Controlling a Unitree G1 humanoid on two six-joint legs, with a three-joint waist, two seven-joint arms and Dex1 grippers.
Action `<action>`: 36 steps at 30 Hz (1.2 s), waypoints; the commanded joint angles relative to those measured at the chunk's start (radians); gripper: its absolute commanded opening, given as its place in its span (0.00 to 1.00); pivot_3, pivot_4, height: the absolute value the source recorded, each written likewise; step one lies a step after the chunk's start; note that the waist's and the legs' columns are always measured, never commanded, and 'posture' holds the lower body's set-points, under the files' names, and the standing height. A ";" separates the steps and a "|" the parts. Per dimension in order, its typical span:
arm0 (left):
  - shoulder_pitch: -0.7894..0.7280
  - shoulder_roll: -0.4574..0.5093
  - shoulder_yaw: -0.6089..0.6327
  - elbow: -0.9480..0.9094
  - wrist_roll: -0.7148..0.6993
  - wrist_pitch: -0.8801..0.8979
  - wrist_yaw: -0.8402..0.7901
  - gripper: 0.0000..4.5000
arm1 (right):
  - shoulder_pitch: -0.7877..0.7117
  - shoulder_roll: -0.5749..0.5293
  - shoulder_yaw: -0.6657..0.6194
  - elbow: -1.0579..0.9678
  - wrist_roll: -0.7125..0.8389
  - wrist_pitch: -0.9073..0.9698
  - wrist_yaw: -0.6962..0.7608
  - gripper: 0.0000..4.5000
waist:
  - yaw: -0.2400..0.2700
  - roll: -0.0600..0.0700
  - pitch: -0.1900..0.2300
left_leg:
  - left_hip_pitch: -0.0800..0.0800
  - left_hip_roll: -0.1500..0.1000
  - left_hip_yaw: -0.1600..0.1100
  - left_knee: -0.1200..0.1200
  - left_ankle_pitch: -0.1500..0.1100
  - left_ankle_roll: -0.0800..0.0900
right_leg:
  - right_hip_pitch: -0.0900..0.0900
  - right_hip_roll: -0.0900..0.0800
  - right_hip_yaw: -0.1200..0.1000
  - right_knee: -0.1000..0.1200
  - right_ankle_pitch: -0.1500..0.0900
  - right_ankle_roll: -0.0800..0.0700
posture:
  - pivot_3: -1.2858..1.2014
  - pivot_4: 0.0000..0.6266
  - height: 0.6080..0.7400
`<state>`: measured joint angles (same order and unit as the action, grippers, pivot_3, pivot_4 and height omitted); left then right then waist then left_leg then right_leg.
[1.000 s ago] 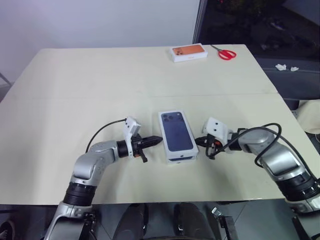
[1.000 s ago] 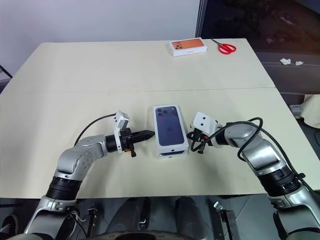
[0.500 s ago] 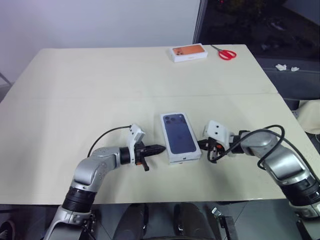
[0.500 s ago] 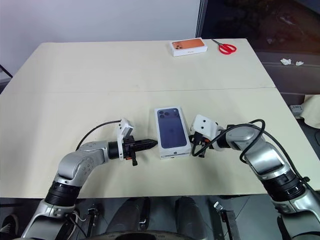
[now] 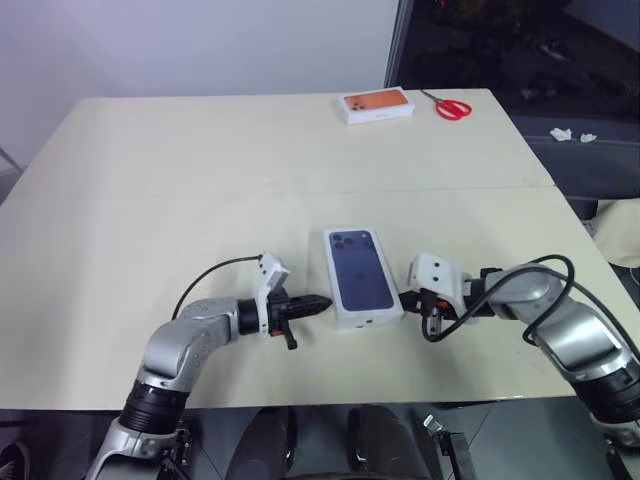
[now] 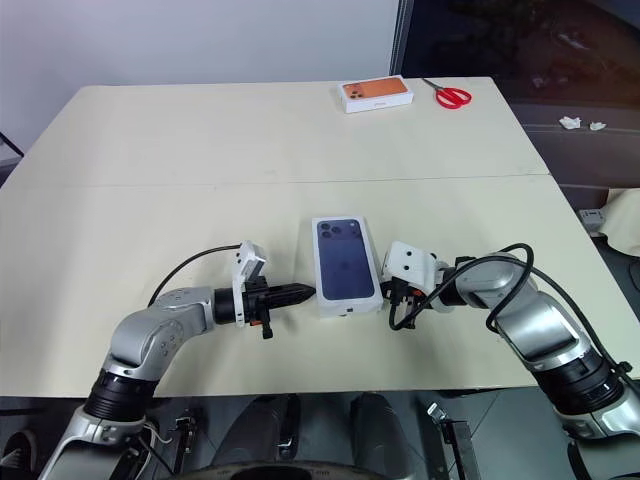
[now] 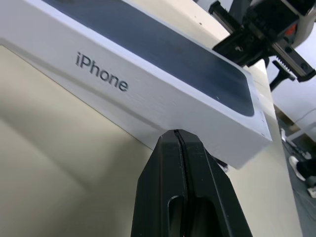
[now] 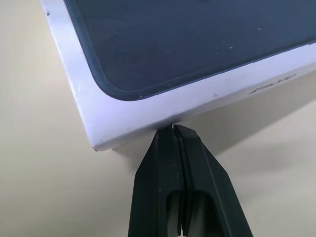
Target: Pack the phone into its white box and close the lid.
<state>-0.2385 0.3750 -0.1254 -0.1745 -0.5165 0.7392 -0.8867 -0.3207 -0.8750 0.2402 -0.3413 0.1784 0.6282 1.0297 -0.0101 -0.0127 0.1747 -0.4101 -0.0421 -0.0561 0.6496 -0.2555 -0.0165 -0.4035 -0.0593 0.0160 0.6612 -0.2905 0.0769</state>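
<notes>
Lid (image 5: 358, 275) sits fully on the white box, task looks done; left gripper (image 5: 318, 303) and right gripper (image 5: 407, 298) pressed together, holding nothing

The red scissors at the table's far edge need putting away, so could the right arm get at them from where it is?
Probably not: the red scissors lie far across the table, while the right gripper sits shut beside the lid.

**Silver arms, black fingers, white wrist blocks**

Both arms are jointed silver-grey metal shells with black rings between the segments. Each wrist carries a white boxy camera housing, and a thin black cable loops from it back along the forearm. The left gripper (image 5: 318, 302) and right gripper (image 5: 403, 297) end in matte black tapered fingers (image 7: 182, 192), each apparently with an oval slot near its base.
</notes>
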 commanded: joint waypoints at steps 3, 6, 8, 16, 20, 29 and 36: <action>0.029 0.034 0.007 -0.040 -0.026 -0.009 -0.015 0.00 | 0.012 -0.001 0.029 -0.052 -0.027 -0.049 0.003 0.01 | 0.000 0.000 0.000 | 0.000 0.000 0.000 0.000 0.000 0.000 | 0.000 0.000 0.000 0.000 0.000 0.000 | 0.52 0.24 1.00; 0.035 0.048 0.016 -0.027 -0.028 -0.020 -0.017 0.00 | 0.011 0.011 0.039 -0.037 -0.043 -0.063 -0.010 0.01 | 0.000 0.000 0.000 | 0.000 0.000 0.000 0.000 0.000 0.000 | 0.000 0.000 0.000 0.000 0.000 0.000 | 0.52 0.24 1.00; 0.033 0.057 0.022 -0.022 -0.028 -0.026 -0.017 0.00 | 0.009 0.015 0.046 -0.026 -0.061 -0.080 -0.016 0.01 | 0.000 0.000 0.000 | 0.000 0.000 0.000 0.000 0.000 0.000 | 0.000 0.000 0.000 0.000 0.000 0.000 | 0.52 0.24 1.00; -0.040 0.028 0.097 0.004 -0.078 -0.029 0.019 0.00 | -0.033 -0.015 0.000 0.096 -0.108 -0.152 -0.019 0.01 | 0.001 0.000 0.000 | 0.001 0.000 0.000 0.000 0.000 0.000 | 0.001 0.000 0.000 0.000 0.000 0.000 | 0.52 0.24 1.00; -0.119 -0.064 0.181 0.059 -0.131 -0.016 0.110 0.00 | -0.083 0.006 -0.061 0.180 -0.084 -0.193 -0.036 0.01 | 0.014 0.000 0.000 | 0.001 -0.001 0.000 0.003 0.000 0.000 | 0.002 -0.001 -0.001 0.000 0.000 0.000 | 0.52 0.24 1.00; -0.113 -0.123 0.093 0.101 -0.083 -0.069 0.103 0.00 | -0.120 0.191 -0.202 0.147 0.096 -0.086 -0.134 0.01 | 0.015 0.000 0.000 | 0.001 0.000 0.000 0.002 0.001 -0.002 | 0.001 0.001 0.000 0.001 0.000 0.000 | 0.52 0.24 1.00; -0.080 -0.133 0.038 0.064 -0.085 -0.076 0.074 0.00 | 0.016 0.175 -0.169 -0.030 0.203 0.013 -0.076 0.01 | 0.023 0.000 -0.001 | 0.001 0.000 -0.001 0.002 0.001 -0.001 | 0.002 0.000 0.000 0.000 0.000 0.000 | 0.52 0.24 1.00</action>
<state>-0.3144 0.2382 -0.0748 -0.0649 -0.5987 0.6812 -0.7965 -0.3113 -0.6833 0.0705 -0.3250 0.3676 0.6372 0.9426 0.0130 -0.0131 0.1740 -0.4090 -0.0426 -0.0566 0.6512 -0.2547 -0.0178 -0.4015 -0.0594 0.0157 0.6617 -0.2905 0.0769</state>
